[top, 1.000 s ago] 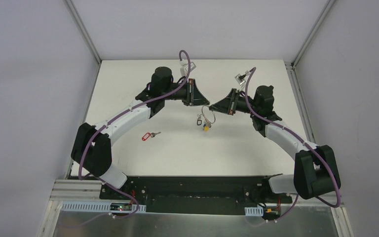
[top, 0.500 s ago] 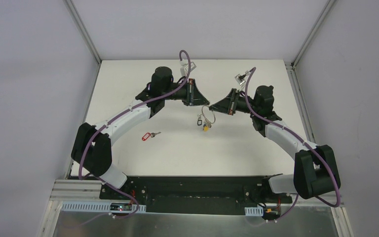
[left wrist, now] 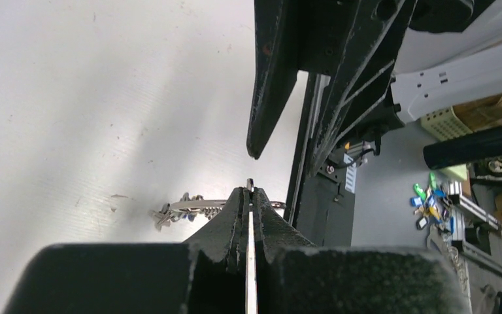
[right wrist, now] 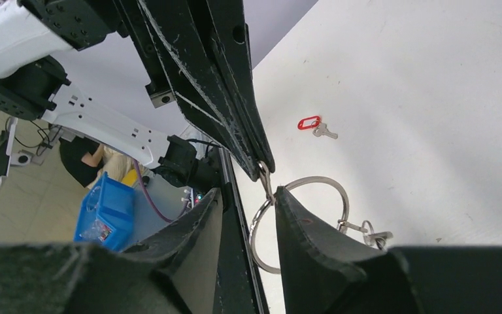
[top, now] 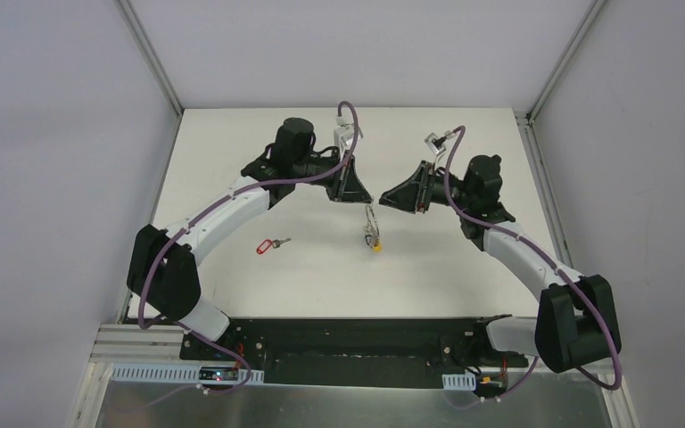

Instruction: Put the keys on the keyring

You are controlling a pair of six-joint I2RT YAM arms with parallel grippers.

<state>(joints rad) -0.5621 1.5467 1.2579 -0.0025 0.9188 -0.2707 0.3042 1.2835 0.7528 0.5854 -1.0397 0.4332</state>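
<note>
Overhead, grey walls (top: 53,134) enclose a white surface (top: 464,267); left pincer (left wrist: 250,191) pinches the thin silver keyring (top: 372,234), right pincer (right wrist: 248,193) spread.

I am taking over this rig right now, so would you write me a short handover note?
The left gripper has its fingers shut on the keyring, with the bunch of keys hanging from it.
The right gripper is open beside the ring, gripping nothing.
The red-tagged key lies on the table, not on the ring.
The black-tagged key cannot be picked out in these views.
Left to do: thread the red-tagged key and check the black one.
</note>
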